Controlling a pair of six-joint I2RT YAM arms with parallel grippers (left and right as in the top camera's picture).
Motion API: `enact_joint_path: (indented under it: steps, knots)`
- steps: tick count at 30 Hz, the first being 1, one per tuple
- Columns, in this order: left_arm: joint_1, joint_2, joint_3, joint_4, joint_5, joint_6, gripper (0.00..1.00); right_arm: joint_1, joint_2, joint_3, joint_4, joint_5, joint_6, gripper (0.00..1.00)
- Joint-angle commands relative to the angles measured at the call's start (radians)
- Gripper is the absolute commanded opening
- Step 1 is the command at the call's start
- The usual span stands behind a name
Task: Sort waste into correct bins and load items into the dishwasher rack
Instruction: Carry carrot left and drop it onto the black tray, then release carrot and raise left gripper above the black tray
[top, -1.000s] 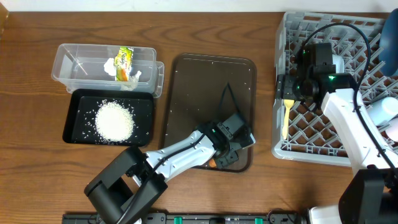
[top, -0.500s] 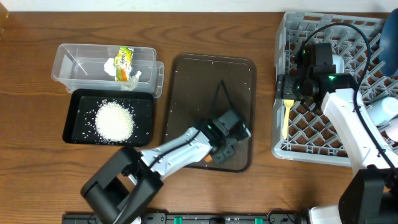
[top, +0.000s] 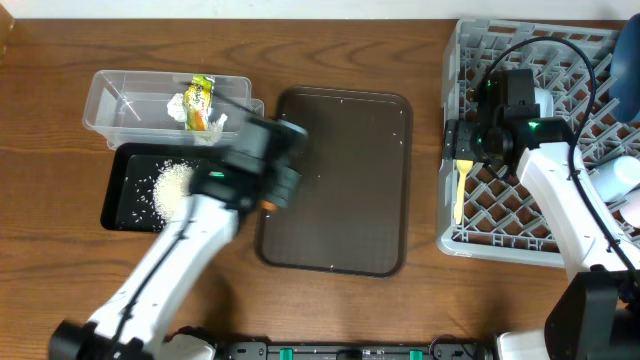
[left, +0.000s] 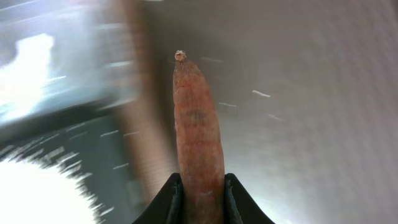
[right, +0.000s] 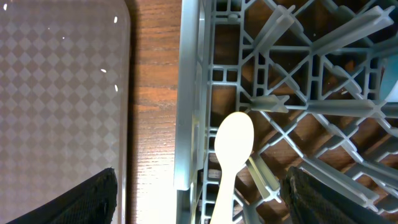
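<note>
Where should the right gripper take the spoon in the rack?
Take the spoon by its slim handle, from straight above, jaws across its width. It lies along the rack's wall; the bowl end is broad and rounded, likely to slip.

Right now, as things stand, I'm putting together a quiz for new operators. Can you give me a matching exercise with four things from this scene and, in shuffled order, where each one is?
Things
1. carrot piece
2. pale yellow spoon
3. rice heap
4. wrapper

Places
A. in the clear tub
B. in the grey rack
C. held by the left gripper
D. on the black tray

Pairs: 1-C, 2-B, 3-D, 4-A
</note>
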Motion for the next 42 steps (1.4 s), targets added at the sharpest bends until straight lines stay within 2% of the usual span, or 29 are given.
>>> enact_joint_path:
  steps: [1,5,7,14,20,26,28,29,32,40,42]
  knots:
    - [0.166,-0.040,0.013,-0.005,-0.013,-0.134,0.15,-0.005,-0.005,0.005,0.002,0.003,-0.011,0.84]
    - [0.375,-0.029,0.013,-0.013,-0.012,-0.312,0.15,-0.005,-0.005,0.005,0.002,0.003,-0.011,0.84]
    - [0.456,-0.011,0.013,-0.016,-0.012,-0.364,0.14,-0.005,-0.005,0.005,0.002,0.003,-0.011,0.84]
    - [0.613,0.117,0.012,-0.015,-0.013,-0.396,0.14,-0.005,-0.005,0.005,0.002,0.003,-0.011,0.84]
    - [0.661,0.263,0.012,0.005,-0.012,-0.395,0.14,-0.005,-0.005,0.005,0.001,0.003,-0.011,0.84]
    - [0.670,0.313,0.012,0.057,-0.016,-0.394,0.15,-0.005,-0.005,0.005,0.001,0.002,-0.011,0.84]
    - [0.670,0.313,0.012,0.065,-0.016,-0.394,0.17,-0.005,-0.005,0.005,0.001,0.002,-0.011,0.84]
    - [0.670,0.313,0.013,0.068,-0.016,-0.394,0.25,-0.005,-0.005,0.005,0.000,0.002,-0.011,0.84]
    - [0.670,0.313,0.012,0.067,-0.016,-0.394,0.33,-0.005,-0.005,0.005,-0.002,0.002,-0.011,0.85]
    - [0.669,0.310,0.013,0.064,-0.016,-0.388,0.35,-0.005,-0.005,0.005,-0.011,0.002,-0.011,0.85]
    - [0.669,0.296,0.013,0.063,-0.010,-0.351,0.37,-0.005,-0.005,0.005,-0.015,0.003,-0.011,0.84]
